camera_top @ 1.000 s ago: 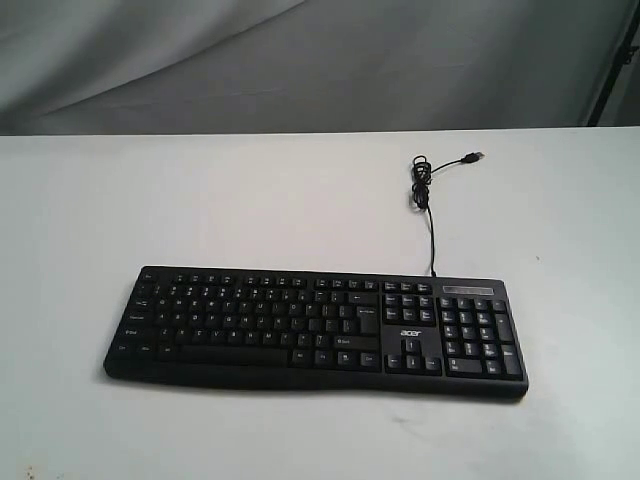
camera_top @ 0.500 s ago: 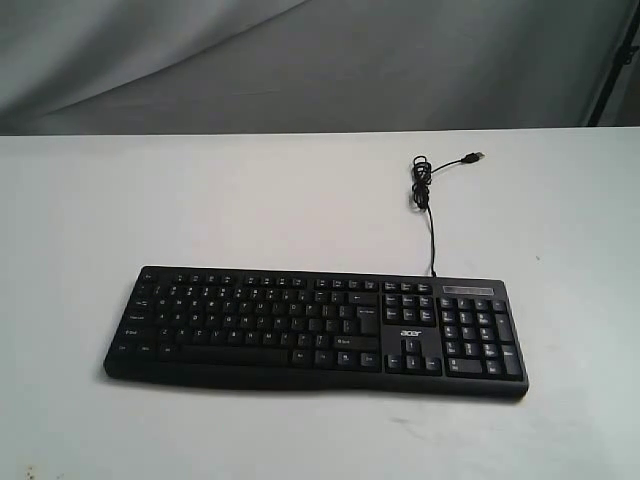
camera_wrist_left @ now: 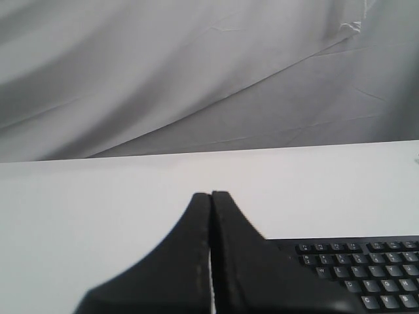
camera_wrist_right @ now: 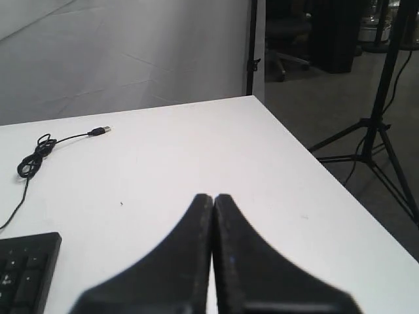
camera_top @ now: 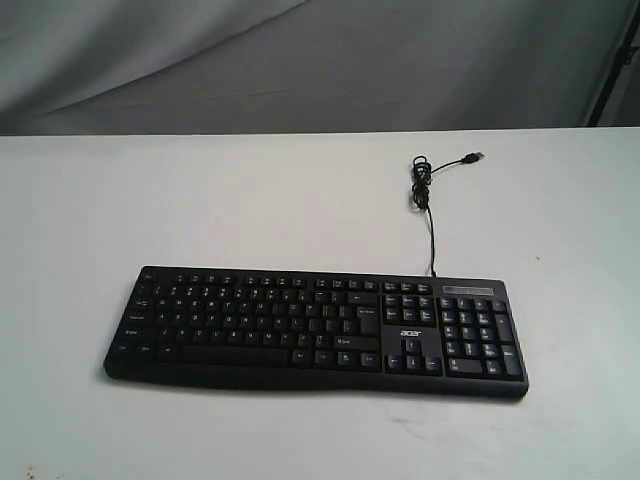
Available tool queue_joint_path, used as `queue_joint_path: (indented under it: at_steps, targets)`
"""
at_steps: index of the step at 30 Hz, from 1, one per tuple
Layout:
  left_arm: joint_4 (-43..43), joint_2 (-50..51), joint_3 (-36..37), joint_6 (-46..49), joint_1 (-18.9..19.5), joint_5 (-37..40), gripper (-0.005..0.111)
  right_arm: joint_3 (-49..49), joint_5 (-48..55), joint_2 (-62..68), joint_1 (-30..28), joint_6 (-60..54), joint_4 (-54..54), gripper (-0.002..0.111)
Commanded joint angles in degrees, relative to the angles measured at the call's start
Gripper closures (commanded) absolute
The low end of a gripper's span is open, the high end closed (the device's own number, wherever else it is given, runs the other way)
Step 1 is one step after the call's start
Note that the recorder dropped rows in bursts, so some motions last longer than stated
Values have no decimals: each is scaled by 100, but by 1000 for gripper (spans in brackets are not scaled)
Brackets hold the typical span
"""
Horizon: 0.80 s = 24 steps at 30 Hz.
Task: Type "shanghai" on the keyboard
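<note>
The black keyboard point(camera_top: 315, 330) lies flat on the white table point(camera_top: 250, 200), number pad to the right, its thin USB cable point(camera_top: 428, 195) coiled behind it. Neither arm shows in the exterior view. My left gripper point(camera_wrist_left: 211, 195) is shut with nothing in it, held above the table beside the keyboard's point(camera_wrist_left: 357, 268) left end. My right gripper point(camera_wrist_right: 213, 197) is also shut and empty, off the keyboard's point(camera_wrist_right: 23, 268) right end, with the cable point(camera_wrist_right: 39, 150) lying further off.
The table's right edge point(camera_wrist_right: 308, 154) drops off close to the right gripper, with a light stand tripod point(camera_wrist_right: 376, 124) on the floor beyond. A grey cloth backdrop point(camera_top: 300, 60) hangs behind the table.
</note>
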Motion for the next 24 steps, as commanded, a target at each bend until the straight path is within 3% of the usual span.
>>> queue_joint_path:
  at_steps: [1, 24]
  targets:
    - [-11, -14, 10, -15, -37, -33, 107, 221, 121, -47, -37, 35, -3, 108]
    - [-11, -14, 10, -15, -37, -33, 107, 221, 98, -47, -37, 24, 6, 108]
